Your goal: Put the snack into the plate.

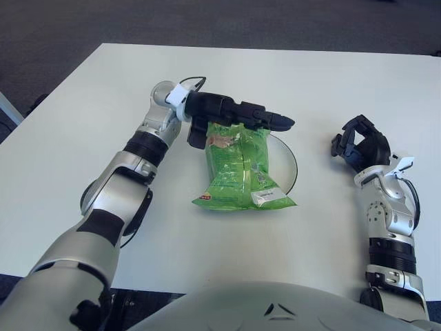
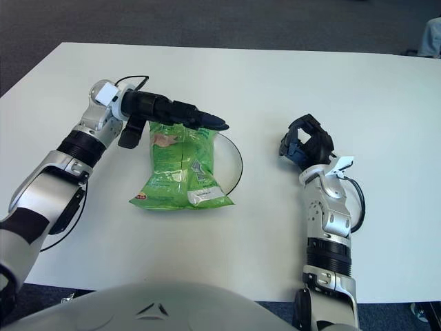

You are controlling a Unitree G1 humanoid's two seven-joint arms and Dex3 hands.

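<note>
Your left hand [image 1: 231,117] is open above the green snack bag's [image 1: 241,169] far edge over the plate [image 1: 291,165]; your right hand [image 1: 360,146], fingers curled on nothing, is showing right of it.

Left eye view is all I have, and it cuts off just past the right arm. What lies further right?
Observer: In the right eye view the table runs on well beyond the right hand, which is curled and holds nothing.
Operator: Anything past the far edge there?
Observer: A pale blue thing shows at the top right corner, beyond the table. I cannot tell what it is.
Operator: Does it affect the snack?
Observer: Probably not. It shows far from the snack, which lies across the plate with the left hand at its far end.
</note>
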